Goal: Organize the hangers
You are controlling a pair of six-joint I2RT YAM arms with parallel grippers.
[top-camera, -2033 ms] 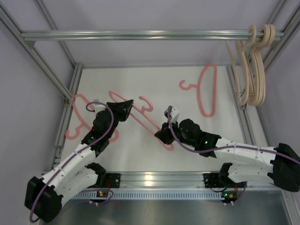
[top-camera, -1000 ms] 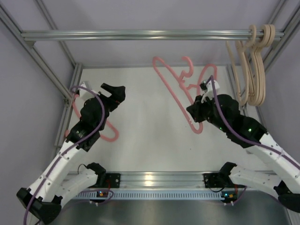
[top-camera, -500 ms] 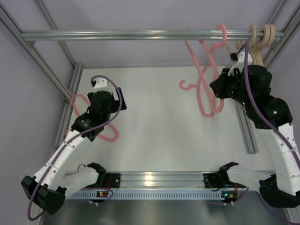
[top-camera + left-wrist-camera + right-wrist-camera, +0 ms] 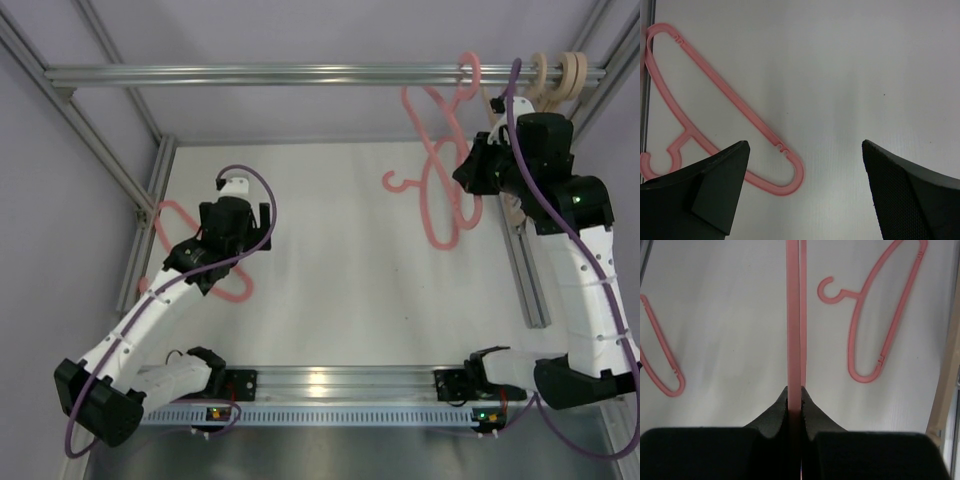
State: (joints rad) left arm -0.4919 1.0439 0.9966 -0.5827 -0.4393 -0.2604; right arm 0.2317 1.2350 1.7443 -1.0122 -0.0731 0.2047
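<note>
So its hook catches the rail (image 4: 300, 74), a pink hanger (image 4: 793, 315) is pinched by the right tool (image 4: 795, 390). Below the rail, the left tool (image 4: 804, 147) is spread over another hanger (image 4: 715, 95), likely for the next pick.

Bright, even diffuse light. Soft glare bands on white worktop (image 4: 840, 75), faint shadows. Close-up right gripper (image 4: 794, 390) blurred; overhead view sharp.
</note>
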